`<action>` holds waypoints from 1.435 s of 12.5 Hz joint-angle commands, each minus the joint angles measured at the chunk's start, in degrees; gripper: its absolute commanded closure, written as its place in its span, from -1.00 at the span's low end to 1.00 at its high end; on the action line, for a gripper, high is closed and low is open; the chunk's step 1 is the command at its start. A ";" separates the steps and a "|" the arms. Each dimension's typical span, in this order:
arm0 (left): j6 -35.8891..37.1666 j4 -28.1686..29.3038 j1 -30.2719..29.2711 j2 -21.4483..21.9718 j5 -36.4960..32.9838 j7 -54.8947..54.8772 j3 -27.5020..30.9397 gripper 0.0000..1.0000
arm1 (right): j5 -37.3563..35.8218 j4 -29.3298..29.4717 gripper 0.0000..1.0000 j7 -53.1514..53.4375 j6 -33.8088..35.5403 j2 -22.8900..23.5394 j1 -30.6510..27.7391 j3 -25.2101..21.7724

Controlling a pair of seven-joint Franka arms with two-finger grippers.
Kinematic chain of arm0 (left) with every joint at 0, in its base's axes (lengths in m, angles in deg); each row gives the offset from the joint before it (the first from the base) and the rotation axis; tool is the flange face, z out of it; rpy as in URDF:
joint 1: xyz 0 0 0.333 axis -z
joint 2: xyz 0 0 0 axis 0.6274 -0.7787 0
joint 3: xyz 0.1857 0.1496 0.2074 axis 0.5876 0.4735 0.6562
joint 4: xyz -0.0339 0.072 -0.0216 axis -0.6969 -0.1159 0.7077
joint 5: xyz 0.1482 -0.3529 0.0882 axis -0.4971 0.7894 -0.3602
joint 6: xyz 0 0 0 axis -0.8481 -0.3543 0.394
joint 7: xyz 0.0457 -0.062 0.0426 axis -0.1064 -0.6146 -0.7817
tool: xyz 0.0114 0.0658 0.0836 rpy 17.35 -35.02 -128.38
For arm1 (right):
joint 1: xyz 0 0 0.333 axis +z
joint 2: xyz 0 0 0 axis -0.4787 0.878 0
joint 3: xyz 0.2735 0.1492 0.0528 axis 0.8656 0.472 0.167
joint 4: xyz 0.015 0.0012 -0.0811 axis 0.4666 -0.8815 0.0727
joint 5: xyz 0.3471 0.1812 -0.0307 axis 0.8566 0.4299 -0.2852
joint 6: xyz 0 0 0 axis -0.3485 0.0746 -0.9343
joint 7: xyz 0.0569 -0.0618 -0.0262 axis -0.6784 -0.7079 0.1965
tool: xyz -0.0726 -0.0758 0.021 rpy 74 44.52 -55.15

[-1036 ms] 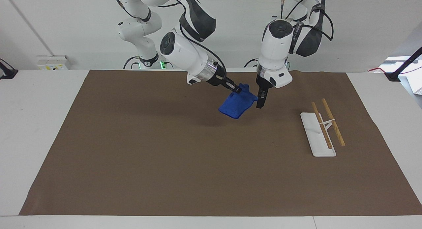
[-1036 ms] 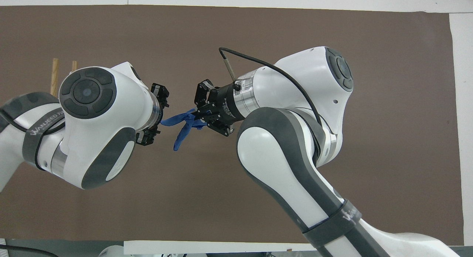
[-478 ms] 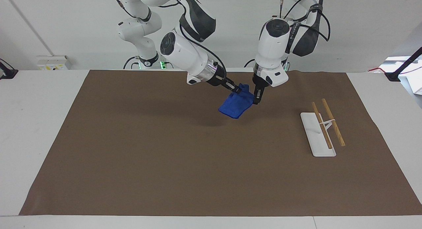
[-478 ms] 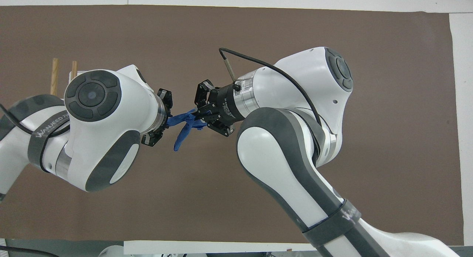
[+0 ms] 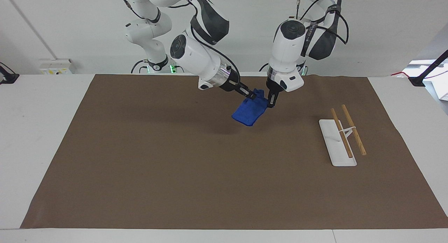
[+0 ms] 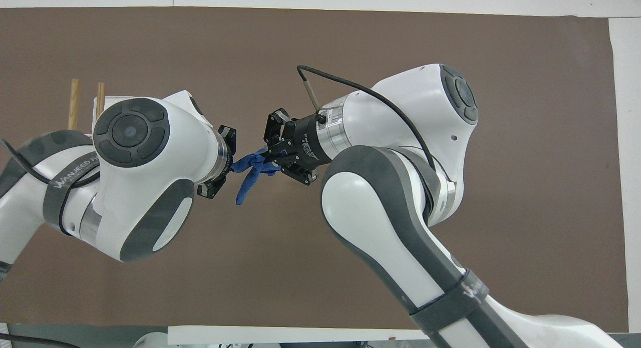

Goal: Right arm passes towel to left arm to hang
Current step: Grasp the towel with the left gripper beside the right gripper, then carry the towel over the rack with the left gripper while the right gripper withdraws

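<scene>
**Towel held in mid-air between two claws at the hand-over**

Seen in the facing view. Right claw (image 5: 250, 94), reaching from the right arm's end, is clamped on the upper edge of the blue towel (image 5: 249, 112), which hangs in the air over the brown mat (image 5: 140, 159) on the worktop (image 5: 38, 131). Left claw (image 5: 271, 102) touches the towel's other upper corner; whether its fingers have closed cannot be told. Rack (image 5: 341, 140) stands toward the left arm's end. Risk: if the right claw releases and the left's grip does not hold, the towel drops to the mat.
</scene>
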 commanded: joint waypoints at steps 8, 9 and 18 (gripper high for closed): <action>5.52 -11.74 -11.83 0.95 -0.35 -16.11 1.29 0.96 | -31.47 -0.74 -1.00 -39.27 2.69 -0.63 -11.09 -0.30; 5.79 -11.75 -14.38 1.13 -0.35 -19.09 1.29 1.00 | -32.54 -0.04 -1.00 -47.26 4.36 -0.45 -16.44 -0.39; -0.77 -5.88 -38.02 2.53 -0.35 -55.03 1.29 1.00 | -53.20 16.14 -1.00 -63.06 40.38 -8.52 -30.28 -1.09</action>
